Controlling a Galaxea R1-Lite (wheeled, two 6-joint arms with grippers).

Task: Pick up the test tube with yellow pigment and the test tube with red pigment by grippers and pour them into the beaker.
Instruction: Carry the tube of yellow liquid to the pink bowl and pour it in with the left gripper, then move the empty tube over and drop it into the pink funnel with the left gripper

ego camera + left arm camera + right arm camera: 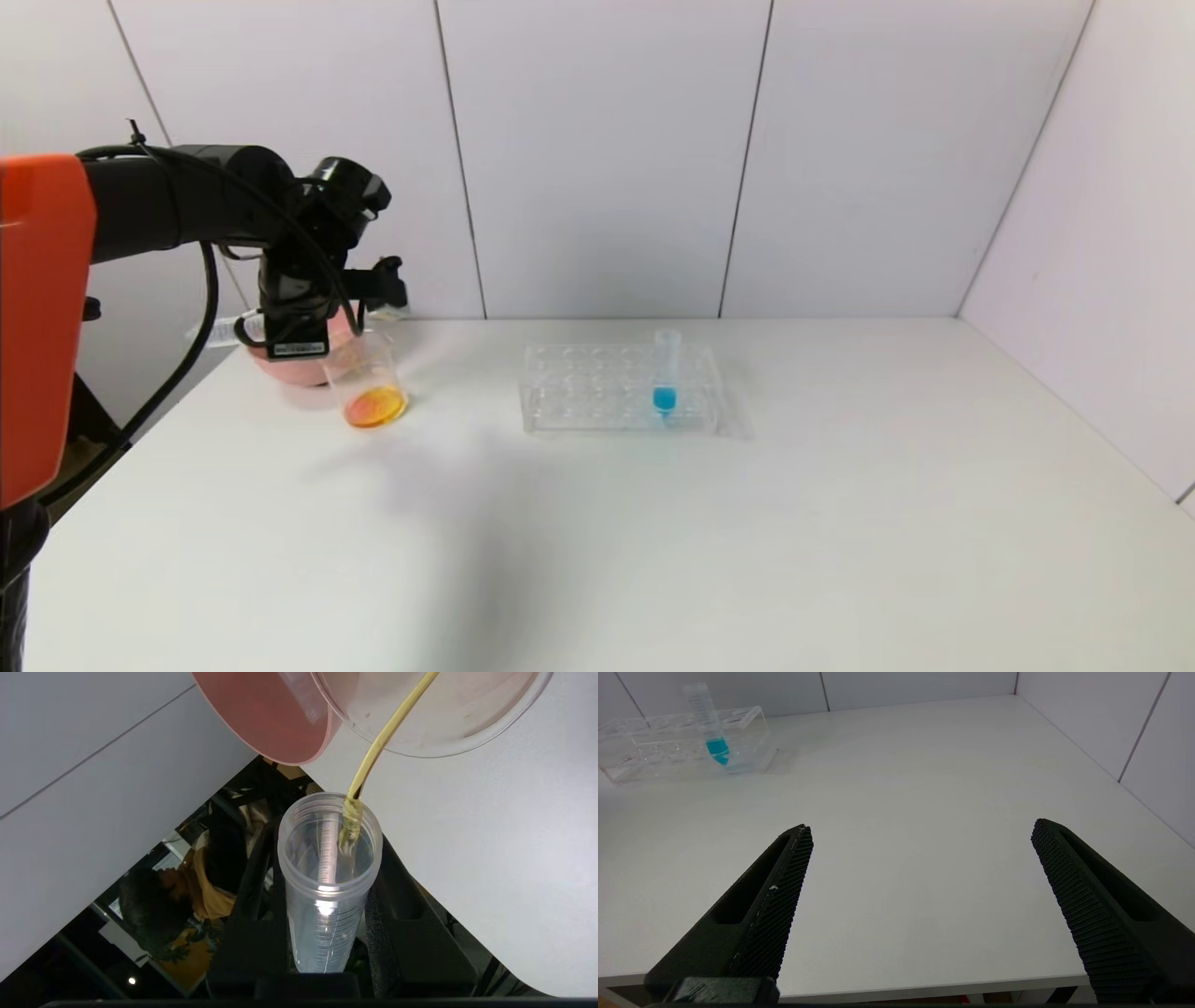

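Nearly done, apparently: left black claw gripper (327,933) clamped on slim clear test tube with yellow pigment (329,882), tipped and streaming into small clear beaker (366,380) already holding orange mix beside pink bowl (261,714); right gripper (920,905) spread wide, empty, low over white table (924,788).

Orange liquid in the clear beaker (366,381), pink bowl (280,364), blue-filled tube (664,378), white table (653,523).
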